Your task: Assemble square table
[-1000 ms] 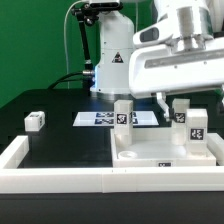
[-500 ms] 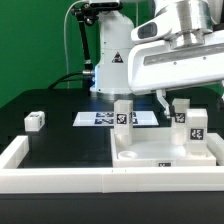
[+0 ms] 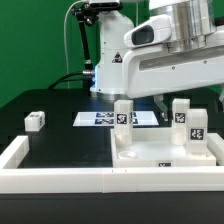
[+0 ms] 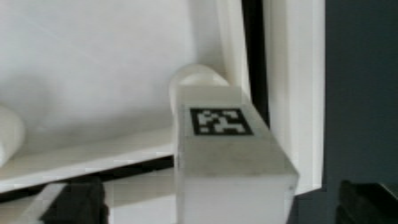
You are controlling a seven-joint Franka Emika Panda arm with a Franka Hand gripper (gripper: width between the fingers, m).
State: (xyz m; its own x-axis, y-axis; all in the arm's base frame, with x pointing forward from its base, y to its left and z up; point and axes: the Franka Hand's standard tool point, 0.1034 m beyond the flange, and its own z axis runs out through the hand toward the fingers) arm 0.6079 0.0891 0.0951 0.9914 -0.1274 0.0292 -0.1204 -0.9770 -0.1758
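Note:
The white square tabletop (image 3: 150,153) lies at the exterior view's right, against the front rail. Three tagged white legs stand upright on it: one at its left (image 3: 123,113) and two at its right (image 3: 181,112) (image 3: 197,124). A fourth leg block (image 3: 35,121) lies loose on the black surface at the left. In the wrist view my gripper (image 4: 217,208) is open. Its dark fingers (image 4: 64,205) stand apart on either side of one upright tagged leg (image 4: 224,140) by the tabletop's rim (image 4: 228,40), with gaps to it. One finger shows beside the right rear leg in the exterior view.
The marker board (image 3: 95,118) lies behind the tabletop. A long white rail (image 3: 60,178) borders the front and left of the black surface. The robot's base (image 3: 108,60) stands at the back.
The arm has turned in place. The right rear leg shows more fully. The legs and tabletop have not moved.

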